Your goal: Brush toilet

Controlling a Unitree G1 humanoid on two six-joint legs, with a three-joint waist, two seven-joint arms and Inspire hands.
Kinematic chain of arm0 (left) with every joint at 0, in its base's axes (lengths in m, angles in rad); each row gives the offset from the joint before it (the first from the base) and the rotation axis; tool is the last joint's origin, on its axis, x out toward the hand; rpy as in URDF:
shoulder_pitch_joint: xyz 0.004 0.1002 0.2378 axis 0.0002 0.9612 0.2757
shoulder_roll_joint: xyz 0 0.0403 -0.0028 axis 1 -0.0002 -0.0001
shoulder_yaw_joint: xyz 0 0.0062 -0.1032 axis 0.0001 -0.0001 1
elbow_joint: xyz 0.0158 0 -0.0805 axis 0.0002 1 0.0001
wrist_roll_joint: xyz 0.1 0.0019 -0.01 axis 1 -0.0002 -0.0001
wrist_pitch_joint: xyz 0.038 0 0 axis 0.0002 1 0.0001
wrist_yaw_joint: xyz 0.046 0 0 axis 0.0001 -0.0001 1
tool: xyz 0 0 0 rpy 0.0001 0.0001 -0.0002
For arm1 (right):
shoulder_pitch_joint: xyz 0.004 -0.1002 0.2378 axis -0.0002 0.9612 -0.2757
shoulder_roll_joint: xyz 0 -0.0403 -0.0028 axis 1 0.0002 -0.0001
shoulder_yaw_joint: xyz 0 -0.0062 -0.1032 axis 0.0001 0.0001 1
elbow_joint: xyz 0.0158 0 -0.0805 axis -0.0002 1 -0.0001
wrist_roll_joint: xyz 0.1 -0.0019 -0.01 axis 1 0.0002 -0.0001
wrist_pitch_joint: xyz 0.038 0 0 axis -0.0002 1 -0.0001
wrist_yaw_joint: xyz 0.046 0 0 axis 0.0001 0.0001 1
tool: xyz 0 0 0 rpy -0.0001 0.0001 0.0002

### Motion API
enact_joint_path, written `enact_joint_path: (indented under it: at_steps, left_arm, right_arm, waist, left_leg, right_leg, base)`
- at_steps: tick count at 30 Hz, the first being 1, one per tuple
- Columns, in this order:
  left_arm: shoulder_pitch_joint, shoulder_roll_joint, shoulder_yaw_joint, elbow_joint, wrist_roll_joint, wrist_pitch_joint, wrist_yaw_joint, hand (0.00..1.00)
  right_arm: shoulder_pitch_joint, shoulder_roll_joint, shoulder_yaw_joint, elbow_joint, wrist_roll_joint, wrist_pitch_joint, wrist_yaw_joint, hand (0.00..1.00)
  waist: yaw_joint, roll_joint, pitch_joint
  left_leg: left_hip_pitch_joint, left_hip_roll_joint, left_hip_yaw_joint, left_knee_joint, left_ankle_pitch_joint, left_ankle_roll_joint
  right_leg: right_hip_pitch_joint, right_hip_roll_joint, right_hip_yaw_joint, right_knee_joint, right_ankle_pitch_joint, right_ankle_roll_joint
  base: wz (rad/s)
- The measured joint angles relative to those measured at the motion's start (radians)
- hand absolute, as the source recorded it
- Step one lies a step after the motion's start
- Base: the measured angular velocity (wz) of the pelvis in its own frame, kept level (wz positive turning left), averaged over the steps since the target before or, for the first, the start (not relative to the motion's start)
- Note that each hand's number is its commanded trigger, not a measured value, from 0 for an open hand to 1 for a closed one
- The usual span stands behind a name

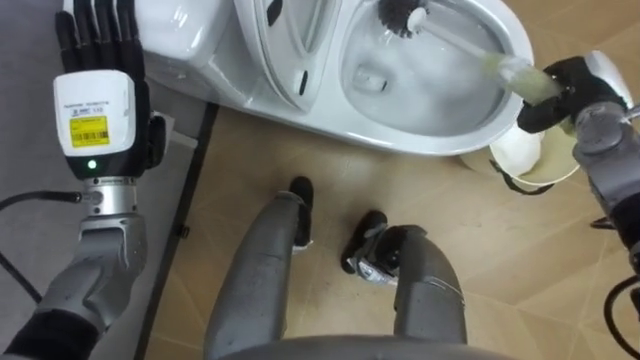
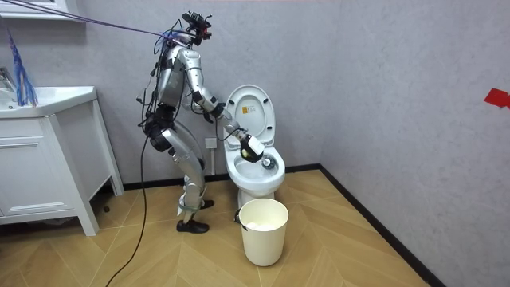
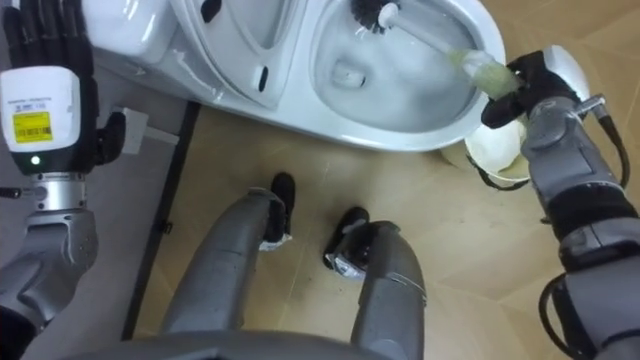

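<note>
So, the toilet brush (image 1: 465,47) is gripped at the far end of its handle by the right hand (image 1: 570,88), with the fingers curled tight around it. That's probably done so the reach is long and the hand sits outside the toilet bowl (image 1: 440,140). The bristle head is pushed against the bowl's inner wall on the side away from the robot, so scrubbing is judged to be underway. The lid (image 1: 290,40) is stood up at the bowl's rear, so access is left free. The left hand (image 1: 95,60) is held up left of the bowl with straight fingers, and nothing is carried. 1 white bin (image 1: 525,160) is parked just right of the bowl, under the brushing hand.
</note>
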State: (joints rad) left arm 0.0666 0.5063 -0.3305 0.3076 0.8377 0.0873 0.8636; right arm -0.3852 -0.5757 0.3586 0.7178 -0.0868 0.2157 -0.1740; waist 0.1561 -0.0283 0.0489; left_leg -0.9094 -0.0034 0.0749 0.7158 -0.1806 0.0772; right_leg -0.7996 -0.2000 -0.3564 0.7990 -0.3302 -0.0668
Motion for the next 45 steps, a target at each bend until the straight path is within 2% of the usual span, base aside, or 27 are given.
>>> enact_joint_path:
  at_steps: [1, 2, 3, 4, 6, 10, 11, 13, 15, 16, 18, 21, 25, 26, 28, 30, 34, 37, 39, 40, 42, 43, 45]
  left_arm:
    - [0.000, -0.006, -0.003, 0.006, -0.002, 0.001, -0.004, 0.00]
    - [-0.001, -0.020, -0.014, 0.006, -0.001, 0.012, -0.017, 0.00]
    - [-0.001, -0.032, -0.026, 0.007, 0.000, 0.022, -0.032, 0.00]
    - [0.000, -0.036, -0.027, 0.008, 0.000, 0.024, -0.039, 0.00]
    - [0.002, -0.051, -0.033, 0.007, -0.001, 0.038, -0.058, 0.00]
    - [0.002, -0.056, -0.028, 0.008, -0.001, 0.046, -0.082, 0.00]
    - [0.002, -0.055, -0.026, 0.006, -0.002, 0.046, -0.089, 0.00]
    - [0.001, -0.055, -0.024, 0.006, -0.003, 0.046, -0.091, 0.00]
    - [0.006, -0.049, -0.017, 0.003, -0.021, 0.047, -0.089, 0.00]
    - [0.007, -0.049, -0.014, 0.002, -0.024, 0.047, -0.089, 0.00]
    - [0.015, -0.050, -0.006, -0.017, -0.043, 0.057, -0.090, 0.00]
    - [0.031, -0.049, -0.003, -0.042, -0.044, 0.060, -0.090, 0.00]
    - [0.047, -0.049, -0.005, -0.057, -0.067, 0.054, -0.082, 0.00]
    - [0.048, -0.049, -0.005, -0.057, -0.073, 0.052, -0.081, 0.00]
    - [0.049, -0.049, -0.006, -0.057, -0.091, 0.051, -0.076, 0.00]
    - [0.056, -0.049, -0.005, -0.064, -0.109, 0.045, -0.073, 0.00]
    - [0.064, -0.052, -0.006, -0.062, -0.141, 0.032, -0.081, 0.00]
    - [0.067, -0.055, -0.007, -0.031, -0.163, 0.015, -0.096, 0.00]
    - [0.090, -0.054, -0.005, -0.013, -0.170, 0.011, -0.117, 0.00]
    - [0.095, -0.054, -0.005, -0.012, -0.173, 0.009, -0.124, 0.00]
    - [0.105, -0.054, 0.005, -0.006, -0.177, -0.007, -0.150, 0.00]
    - [0.106, -0.055, 0.009, 0.005, -0.171, -0.014, -0.164, 0.00]
    - [0.106, -0.058, 0.015, 0.020, -0.151, -0.027, -0.184, 0.00]
  right_arm:
    - [0.010, 0.006, 0.000, -0.003, -0.006, -0.004, -0.002, 1.00]
    - [0.031, 0.025, 0.003, -0.004, -0.029, -0.004, -0.011, 1.00]
    - [0.055, 0.047, 0.006, -0.004, -0.049, -0.004, -0.014, 1.00]
    - [0.064, 0.056, 0.010, -0.004, -0.055, -0.004, -0.014, 1.00]
    - [0.094, 0.083, 0.014, -0.004, -0.083, -0.002, -0.016, 1.00]
    - [0.100, 0.110, 0.052, -0.007, -0.201, 0.015, -0.005, 1.00]
    - [0.104, 0.122, 0.056, -0.027, -0.248, 0.039, 0.008, 1.00]
    - [0.104, 0.119, 0.082, -0.061, -0.330, 0.079, 0.039, 1.00]
    - [0.119, 0.117, 0.093, -0.187, -0.445, 0.150, 0.084, 1.00]
    - [0.125, 0.117, 0.093, -0.221, -0.479, 0.165, 0.097, 1.00]
    - [0.149, 0.115, 0.093, -0.343, -0.597, 0.230, 0.162, 1.00]
    - [0.213, 0.097, 0.093, -0.505, -0.706, 0.294, 0.248, 1.00]
    - [0.311, 0.095, 0.093, -0.665, -0.808, 0.350, 0.357, 1.00]
    - [0.317, 0.095, 0.093, -0.679, -0.819, 0.353, 0.370, 1.00]
    - [0.336, 0.094, 0.093, -0.711, -0.841, 0.363, 0.400, 1.00]
    - [0.375, 0.075, 0.093, -0.782, -0.889, 0.375, 0.452, 1.00]
    - [0.401, 0.073, 0.092, -0.817, -0.934, 0.375, 0.514, 1.00]
    - [0.424, 0.073, 0.093, -0.817, -0.940, 0.375, 0.566, 1.00]
    - [0.461, 0.079, 0.092, -0.817, -0.961, 0.373, 0.608, 1.00]
    - [0.467, 0.078, 0.092, -0.815, -0.961, 0.369, 0.616, 1.00]
    - [0.478, 0.093, 0.089, -0.772, -0.961, 0.339, 0.629, 1.00]
    - [0.475, 0.116, 0.084, -0.725, -0.966, 0.323, 0.629, 1.00]
    - [0.476, 0.133, 0.065, -0.662, -0.962, 0.286, 0.629, 1.00]
  waist:
    - [0.002, 0.005, -0.0015]
    - [0.000, 0.019, -0.0023]
    - [0.007, 0.031, -0.0089]
    - [0.011, 0.035, -0.0099]
    - [0.013, 0.064, -0.0090]
    - [0.023, 0.086, -0.0089]
    - [0.033, 0.091, -0.0075]
    - [0.046, 0.092, -0.0078]
    - [0.052, 0.099, -0.0082]
    - [0.056, 0.099, -0.0083]
    - [0.070, 0.099, -0.0085]
    - [0.075, 0.104, -0.0116]
    - [0.078, 0.112, -0.0170]
    - [0.078, 0.113, -0.0171]
    - [0.075, 0.111, -0.0179]
    - [0.070, 0.107, -0.0203]
    - [0.064, 0.100, -0.0248]
    - [0.047, 0.081, -0.0273]
    - [0.028, 0.056, -0.0365]
    - [0.021, 0.052, -0.0355]
    - [0.010, 0.028, -0.0344]
    - [0.008, 0.016, -0.0353]
    - [0.005, 0.007, -0.0354]
  left_leg:
    - [0.006, -0.004, 0.002, -0.006, 0.001, 0.001]
    - [0.018, -0.010, 0.003, -0.015, 0.003, 0.004]
    - [0.024, -0.011, 0.005, -0.018, 0.003, 0.005]
    - [0.027, -0.011, 0.007, -0.020, 0.003, 0.005]
    - [0.033, -0.009, 0.005, -0.021, 0.003, 0.004]
    - [0.034, 0.001, 0.006, -0.024, 0.004, -0.002]
    - [0.033, 0.012, 0.008, -0.021, 0.002, -0.006]
    - [0.031, 0.023, 0.007, -0.020, -0.002, -0.014]
    - [0.019, 0.037, 0.000, -0.015, -0.005, -0.026]
    - [0.016, 0.046, 0.000, -0.011, -0.007, -0.029]
    - [0.009, 0.064, 0.001, -0.005, -0.012, -0.042]
    - [0.005, 0.071, -0.010, -0.006, -0.014, -0.054]
    - [0.007, 0.086, -0.025, -0.006, -0.024, -0.069]
    - [0.007, 0.088, -0.025, -0.006, -0.024, -0.070]
    - [0.007, 0.089, -0.025, -0.006, -0.026, -0.072]
    - [0.009, 0.089, -0.025, -0.004, -0.027, -0.074]
    - [0.028, 0.092, -0.026, 0.004, -0.028, -0.075]
    - [0.088, 0.084, -0.027, -0.020, -0.028, -0.076]
    - [0.140, 0.075, -0.027, -0.044, -0.029, -0.077]
    - [0.154, 0.073, -0.028, -0.047, -0.029, -0.076]
    - [0.214, 0.061, -0.029, -0.080, -0.030, -0.076]
    - [0.243, 0.056, -0.028, -0.101, -0.030, -0.075]
    - [0.279, 0.045, -0.034, -0.122, -0.030, -0.075]
  right_leg:
    - [0.002, -0.005, 0.000, 0.000, 0.000, 0.001]
    - [0.011, -0.012, 0.000, -0.001, 0.000, 0.003]
    - [0.017, -0.013, 0.002, -0.003, -0.001, 0.005]
    - [0.018, -0.013, 0.003, -0.003, -0.002, 0.005]
    - [0.028, -0.012, -0.004, -0.006, -0.003, 0.004]
    - [0.027, 0.001, -0.002, -0.016, 0.001, -0.003]
    - [0.029, 0.011, -0.002, -0.023, 0.003, -0.007]
    - [0.028, 0.024, -0.002, -0.033, 0.008, -0.015]
    - [0.028, 0.051, -0.008, -0.057, 0.016, -0.027]
    - [0.028, 0.059, -0.008, -0.061, 0.018, -0.031]
    - [0.029, 0.081, -0.010, -0.077, 0.024, -0.043]
    - [0.031, 0.095, -0.014, -0.091, 0.025, -0.050]
    - [0.049, 0.121, -0.019, -0.122, 0.026, -0.055]
    - [0.049, 0.123, -0.019, -0.124, 0.027, -0.056]
    - [0.048, 0.124, -0.018, -0.124, 0.024, -0.058]
    - [0.049, 0.124, -0.018, -0.123, 0.022, -0.060]
    - [0.075, 0.128, -0.018, -0.130, 0.021, -0.060]
    - [0.132, 0.125, -0.018, -0.149, 0.018, -0.054]
    - [0.180, 0.121, -0.018, -0.165, 0.014, -0.048]
    - [0.196, 0.121, -0.022, -0.171, 0.013, -0.047]
    - [0.250, 0.113, -0.024, -0.187, 0.010, -0.039]
    - [0.276, 0.112, -0.021, -0.197, 0.008, -0.034]
    - [0.311, 0.110, -0.021, -0.212, 0.005, -0.025]
  base:
    - [0.00]
    - [0.04]
    - [0.03]
    - [0.00]
    - [0.02]
    - [-0.08]
    - [-0.15]
    - [-0.16]
    - [-0.14]
    - [-0.20]
    - [-0.15]
    - [-0.01]
    - [-0.04]
    - [0.00]
    - [0.00]
    - [0.00]
    - [0.00]
    - [0.08]
    - [0.10]
    - [0.10]
    - [0.13]
    - [0.10]
    - [0.15]
